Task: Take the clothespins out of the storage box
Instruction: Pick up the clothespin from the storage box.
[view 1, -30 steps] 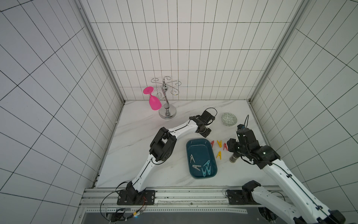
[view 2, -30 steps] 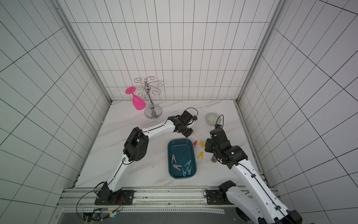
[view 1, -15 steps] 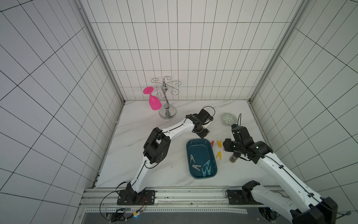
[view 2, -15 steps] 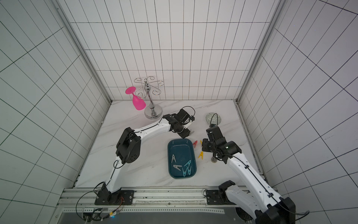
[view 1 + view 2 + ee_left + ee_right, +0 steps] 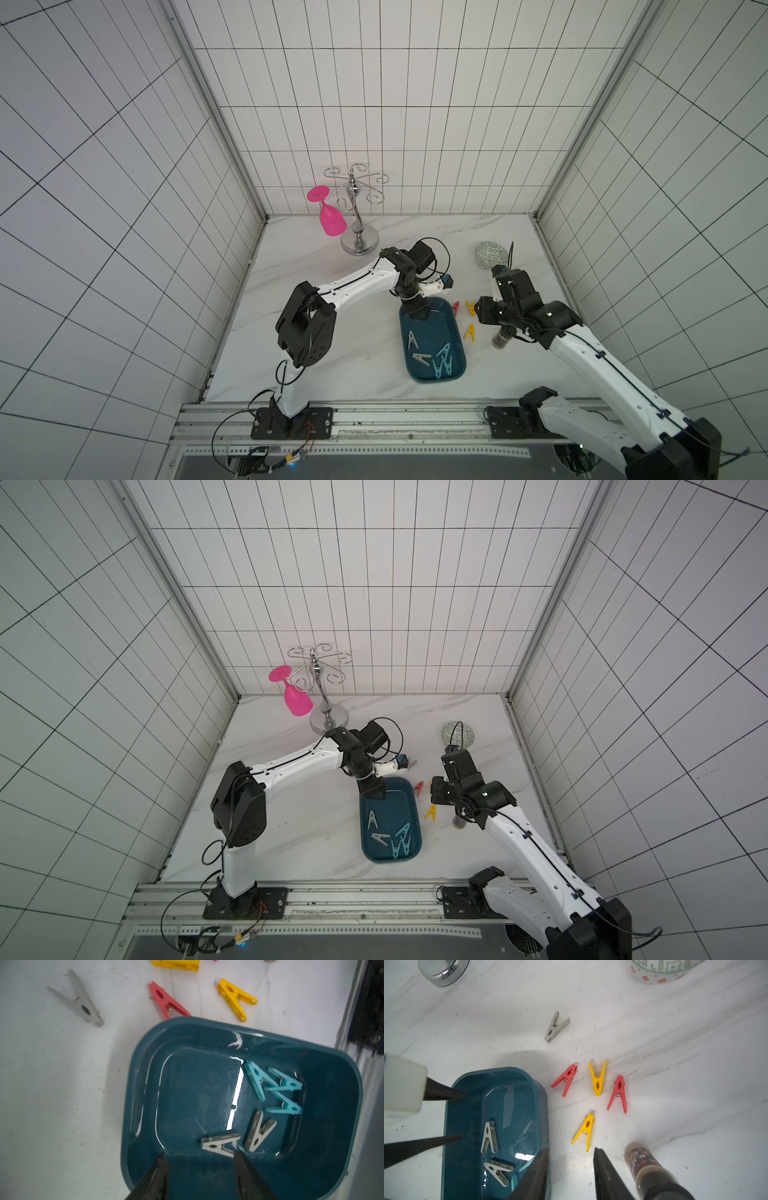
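Hovering over the 12 o'clock end of the storage box [image 5: 434, 324], the left jaws are held apart and empty. The nearest grey clothespin [image 5: 218, 1144], one of five inside, is best straddled squarely across its flat sides and pinched near the spring. Five clothespins [image 5: 597, 1082] are laid on the bench [image 5: 332, 353] at the box's 2 o'clock, where the right jaws are parted, empty.

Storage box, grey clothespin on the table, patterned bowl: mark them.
storage box [image 5: 187, 1093], left wrist view, bare floor.
grey clothespin on the table [image 5: 552, 1030], right wrist view, its middle.
patterned bowl [image 5: 491, 254], a top view, patterned surface.
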Controlling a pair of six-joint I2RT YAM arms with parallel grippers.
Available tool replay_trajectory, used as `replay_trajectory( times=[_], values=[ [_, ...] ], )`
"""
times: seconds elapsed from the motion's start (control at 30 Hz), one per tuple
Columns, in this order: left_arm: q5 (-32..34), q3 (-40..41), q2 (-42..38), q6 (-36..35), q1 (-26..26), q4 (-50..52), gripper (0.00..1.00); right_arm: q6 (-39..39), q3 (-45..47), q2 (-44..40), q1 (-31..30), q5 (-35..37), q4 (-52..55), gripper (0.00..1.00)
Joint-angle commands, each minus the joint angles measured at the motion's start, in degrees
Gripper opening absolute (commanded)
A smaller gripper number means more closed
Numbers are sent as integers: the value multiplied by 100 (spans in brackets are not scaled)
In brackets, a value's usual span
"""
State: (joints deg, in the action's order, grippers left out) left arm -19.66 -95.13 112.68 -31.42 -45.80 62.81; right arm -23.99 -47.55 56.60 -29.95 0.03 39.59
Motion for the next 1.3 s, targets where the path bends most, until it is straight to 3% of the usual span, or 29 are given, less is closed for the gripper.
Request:
replay_trajectory(
  times=[0.0,0.13,0.37,0.63,0.83,1.03,1.27],
  values=[
    [-338,64,-159,-1520,-34,482,51,29,43,-136,34,-40,-61,40],
    [-170,139,-155,-2385,-161,426,52,17,101,-263,38,-14,15,40],
    [388,506,-106,-3056,-553,-239,52,-95,249,-572,31,64,150,40],
    [1202,1647,-346,-4073,-873,-1208,52,-159,343,-764,27,146,213,39],
    [1279,1804,-283,-4067,-895,-1389,50,-150,352,-762,33,145,212,39],
    [1295,1804,-273,-4033,-903,-1426,40,-145,352,-729,25,148,208,39],
    [1187,1822,-606,-4252,-891,-1315,41,-150,378,-668,30,140,209,39]
  ],
)
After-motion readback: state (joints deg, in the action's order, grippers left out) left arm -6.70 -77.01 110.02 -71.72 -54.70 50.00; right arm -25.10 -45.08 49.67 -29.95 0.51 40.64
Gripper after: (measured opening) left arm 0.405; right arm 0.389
